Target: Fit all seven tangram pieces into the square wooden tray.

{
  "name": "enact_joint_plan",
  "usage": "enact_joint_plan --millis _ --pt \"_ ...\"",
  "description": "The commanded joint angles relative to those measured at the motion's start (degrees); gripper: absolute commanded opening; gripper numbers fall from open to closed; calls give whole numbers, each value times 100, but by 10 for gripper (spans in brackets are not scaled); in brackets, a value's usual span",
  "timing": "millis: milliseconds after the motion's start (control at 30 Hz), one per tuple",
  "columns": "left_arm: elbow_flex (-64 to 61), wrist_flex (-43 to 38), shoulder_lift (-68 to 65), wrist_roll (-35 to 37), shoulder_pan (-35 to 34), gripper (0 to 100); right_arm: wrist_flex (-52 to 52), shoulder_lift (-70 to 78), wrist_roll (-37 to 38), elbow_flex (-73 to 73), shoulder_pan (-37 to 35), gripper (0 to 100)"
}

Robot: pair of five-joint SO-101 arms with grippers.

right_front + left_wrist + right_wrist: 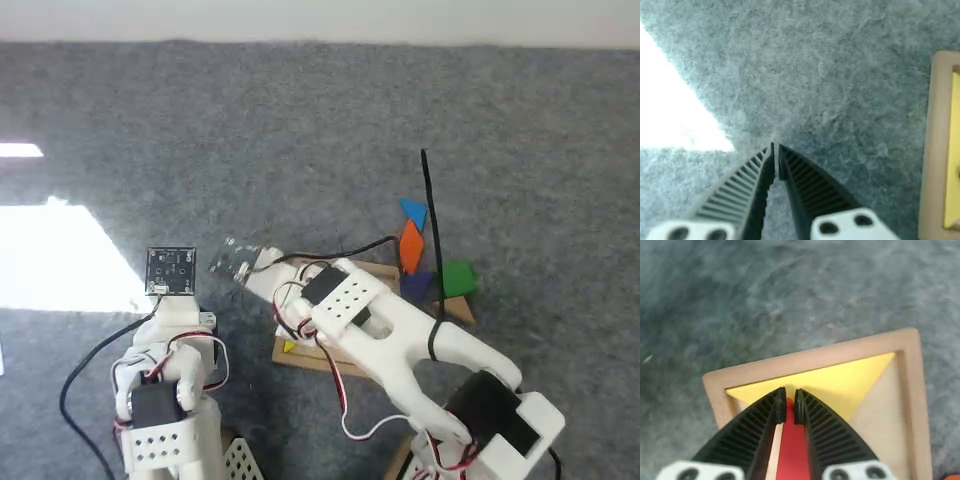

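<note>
**A:** What is the black ribbed right gripper [789, 401] doing?

**B:** It is clenched, with only a sliver between the tips. It hangs over one side of the square wooden tray [810, 357]. A flat red piece [792, 450] shows through that sliver, down on the tray floor. I can't tell whether the tips touch it.

**A:** Anything else in the tray?

**B:** A flat yellow triangular piece [840, 385]. Its long edge runs along the tray wall, and its point ends just beside the red piece.

**A:** And the left gripper [776, 149]?

**B:** Pressed closed too, with nothing in it. It is above the grey felt mat [815, 75], and the tray's rim is off to one side, apart from it.

**A:** The other pieces?

**B:** In the high view, a blue triangular piece [412, 210] and an orange slanted piece [410, 247] lie close together on the mat beyond the tray. A purple triangular piece [416, 287] and a green square piece [459, 277] sit by the tray's far right corner. I can't tell whether those two rest on the rim or on the mat.

**A:** The arms?

**B:** The white right arm [400, 335] stretches across the tray. The white left arm [165, 400] stands on the mat to the tray's left.
</note>
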State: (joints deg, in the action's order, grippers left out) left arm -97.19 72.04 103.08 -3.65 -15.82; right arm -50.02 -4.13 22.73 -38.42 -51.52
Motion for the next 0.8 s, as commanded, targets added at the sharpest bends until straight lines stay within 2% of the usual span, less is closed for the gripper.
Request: enact_joint_plan --millis 0,167,333,767 --pt "75 18 105 9 -44 14 -303 -110 202 0 -321 6" --pt "75 18 105 9 -44 14 -804 -585 387 0 -620 6" --pt "75 18 105 9 -44 14 -1218 -1024 774 -35 -391 6" --pt "75 18 105 9 -44 14 -1771 -1103 747 -44 -180 6"
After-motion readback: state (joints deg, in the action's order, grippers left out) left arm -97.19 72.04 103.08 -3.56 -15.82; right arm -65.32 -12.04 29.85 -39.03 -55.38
